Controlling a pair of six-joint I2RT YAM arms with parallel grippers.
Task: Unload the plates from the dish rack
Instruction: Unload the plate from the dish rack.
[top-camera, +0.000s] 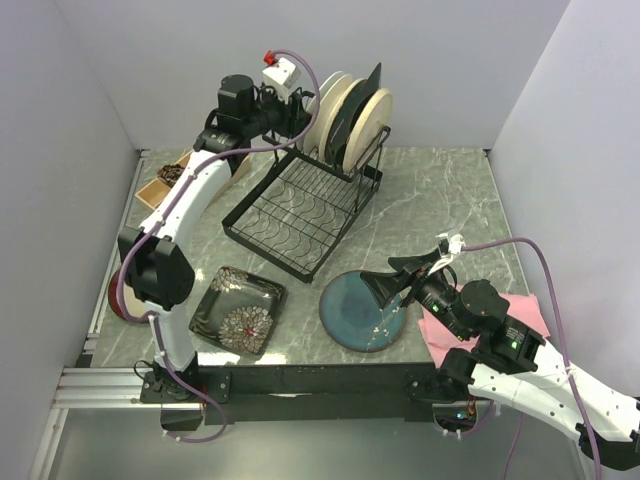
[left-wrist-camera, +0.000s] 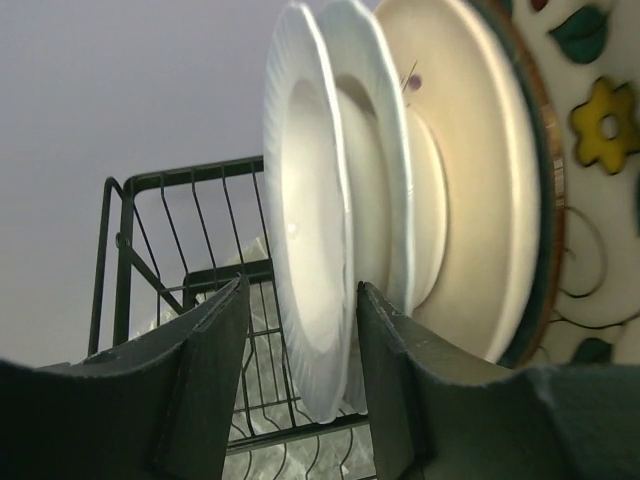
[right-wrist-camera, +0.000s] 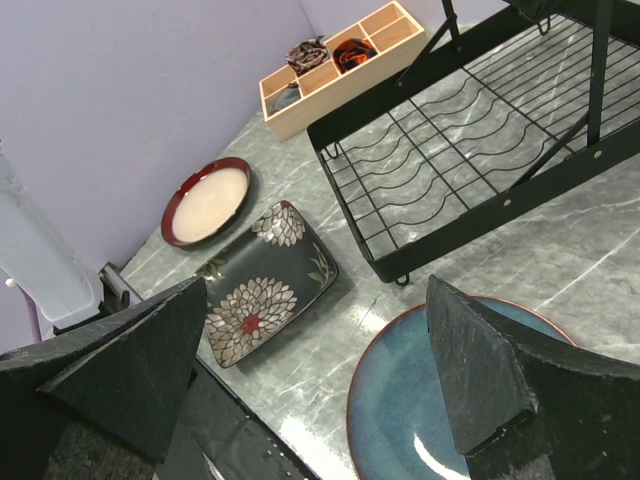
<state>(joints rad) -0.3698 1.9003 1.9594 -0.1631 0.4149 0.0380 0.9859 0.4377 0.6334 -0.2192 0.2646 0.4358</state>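
At the back of a grey marbled table (top-camera: 440, 200) stands a black wire dish rack (top-camera: 300, 210), its upright frame holding a row of plates (top-camera: 350, 115) on edge. Seen from the left wrist, the row runs from a white plate (left-wrist-camera: 310, 230) nearest the camera, through a second white plate (left-wrist-camera: 385, 120) and a cream plate (left-wrist-camera: 470, 180), to a cream plate with coloured flowers (left-wrist-camera: 600, 130). The left gripper (left-wrist-camera: 300, 390) is about half open, its dark fingers (left-wrist-camera: 215, 380) straddling the lower rim of the nearest white plate. A gap shows beside one finger; whether the other touches the rim cannot be told. Three more lie flat in front of the rack: a round teal plate (top-camera: 350, 315), a black square plate with white flowers (top-camera: 238, 310), and a brown-rimmed tan plate (right-wrist-camera: 207, 200) near the left edge. The right gripper (right-wrist-camera: 315, 330) hangs wide open and empty above the teal plate. A wooden compartment tray (right-wrist-camera: 335, 60) sits by the back left wall, and a pink cloth (top-camera: 530, 308) lies under the right arm.
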